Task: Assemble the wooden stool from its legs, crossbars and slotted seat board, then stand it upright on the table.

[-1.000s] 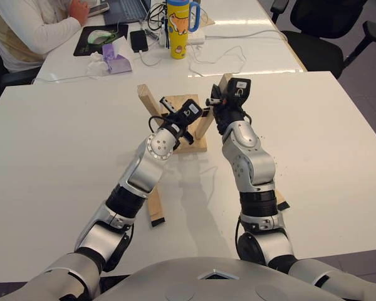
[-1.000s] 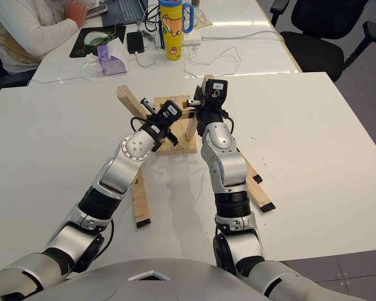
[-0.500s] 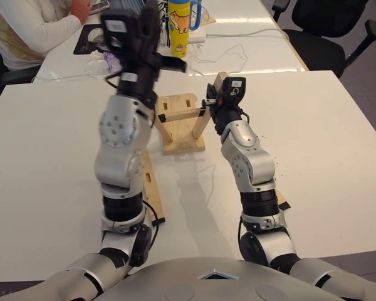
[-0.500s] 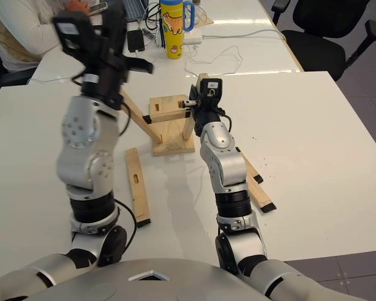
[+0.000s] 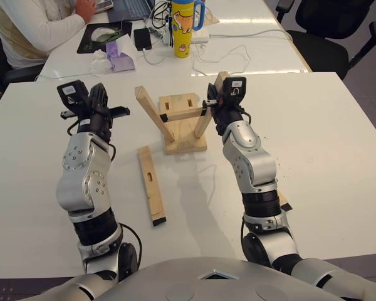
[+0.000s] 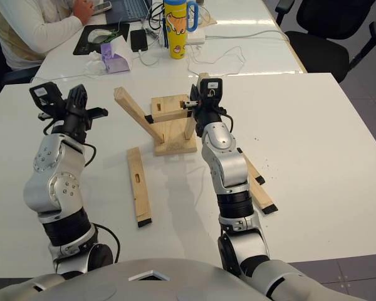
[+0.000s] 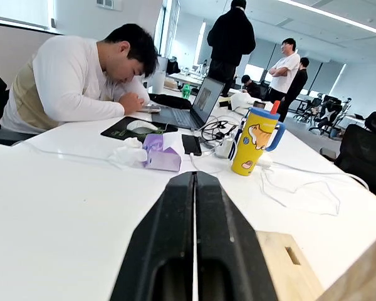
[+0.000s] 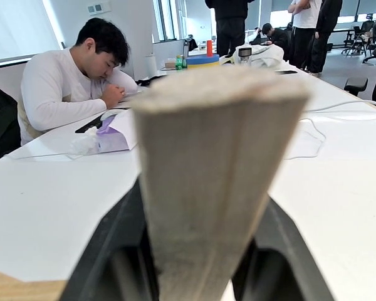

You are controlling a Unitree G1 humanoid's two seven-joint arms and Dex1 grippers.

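Right tool (image 5: pixel 213 103) clamping stool leg (image 5: pixel 202 124), left tool (image 5: pixel 120 112) well aside

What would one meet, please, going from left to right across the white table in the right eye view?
Left hand → slotted bar lying flat → seat board → two loose bars beyond the right arm.

Up top in the middle, a tall yellow cup (image 5: pixel 183 28) with a blue handle. Just left of it, a black phone (image 5: pixel 141 39) with a white cable. Farther left, a purple tissue box (image 5: pixel 118 61) and a white mouse (image 5: pixel 102 35) on a black mat (image 5: pixel 88 45). White cords (image 5: pixel 238 53) looping right of the cup. Black chair (image 5: pixel 338 37) in the upper right corner.
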